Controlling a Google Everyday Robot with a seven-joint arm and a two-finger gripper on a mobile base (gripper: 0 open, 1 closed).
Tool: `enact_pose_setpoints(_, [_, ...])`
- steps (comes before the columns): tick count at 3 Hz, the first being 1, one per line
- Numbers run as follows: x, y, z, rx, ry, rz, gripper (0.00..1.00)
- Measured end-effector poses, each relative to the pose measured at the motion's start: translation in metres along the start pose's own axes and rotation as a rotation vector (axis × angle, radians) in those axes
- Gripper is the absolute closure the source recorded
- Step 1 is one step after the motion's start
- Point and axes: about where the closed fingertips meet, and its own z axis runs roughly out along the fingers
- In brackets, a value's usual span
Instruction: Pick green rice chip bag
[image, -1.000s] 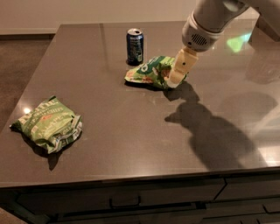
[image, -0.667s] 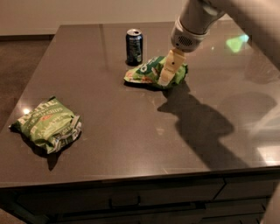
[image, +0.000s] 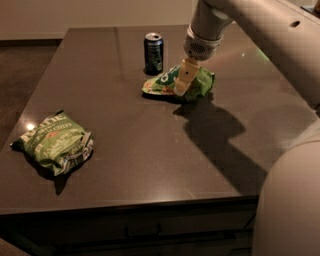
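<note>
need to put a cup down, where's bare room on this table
Widest bare patch of the table: the middle and front, between the olive-green bag at left and the arm's shadow. Also bare: the back left corner, left of the can. Crowded at back centre, where the gripper is at the green rice chip bag beside the can.

No legible text; gripper (image: 181, 84) at green bag (image: 203, 83).
</note>
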Motion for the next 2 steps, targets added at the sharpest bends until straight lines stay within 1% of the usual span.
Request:
enact_pose_setpoints(1, [-0.002, -0.002, 0.004, -0.012, 0.027, 0.001, 0.38])
enact_pose_setpoints(2, [-0.005, 0.003, -0.01, -0.012, 0.033, -0.023, 0.69])
